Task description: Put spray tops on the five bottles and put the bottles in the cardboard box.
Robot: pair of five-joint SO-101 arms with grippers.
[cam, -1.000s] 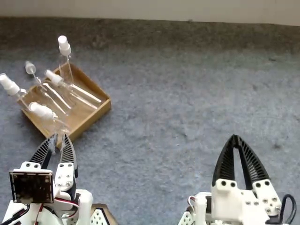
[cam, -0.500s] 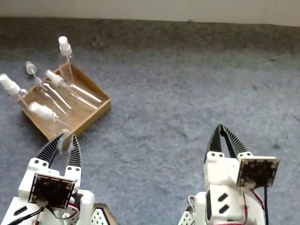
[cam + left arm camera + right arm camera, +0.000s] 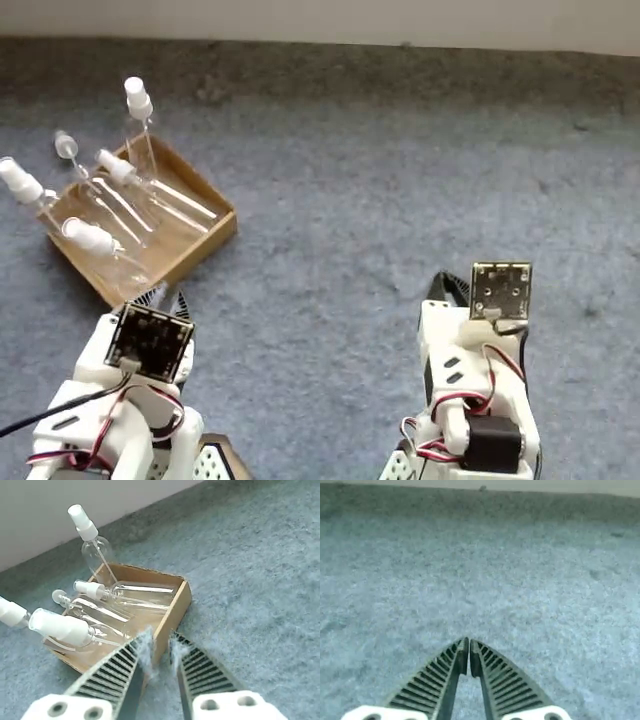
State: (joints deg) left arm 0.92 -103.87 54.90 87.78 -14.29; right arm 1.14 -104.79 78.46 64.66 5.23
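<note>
The cardboard box [image 3: 216, 236] sits at the left of the grey carpet, also seen in the left wrist view [image 3: 176, 611]. Several clear bottles with white spray tops lie in it [image 3: 150, 200] [image 3: 142, 592]. One bottle [image 3: 140, 125] [image 3: 95, 552] stands at its far corner, and another's top [image 3: 18, 180] pokes out over the left rim. My left gripper [image 3: 165, 295] [image 3: 158, 642] hangs just short of the box's near corner, open by a narrow gap, holding nothing. My right gripper [image 3: 450, 285] [image 3: 469, 652] is shut and empty above bare carpet at the right.
Grey carpet [image 3: 400, 180] stretches between the box and the right arm. A pale wall runs along the far edge [image 3: 320, 18]. Both arm bases stand at the near edge.
Both arms have lowered their grippers, the right one further than the left. The left gripper is still by the box's near corner.
</note>
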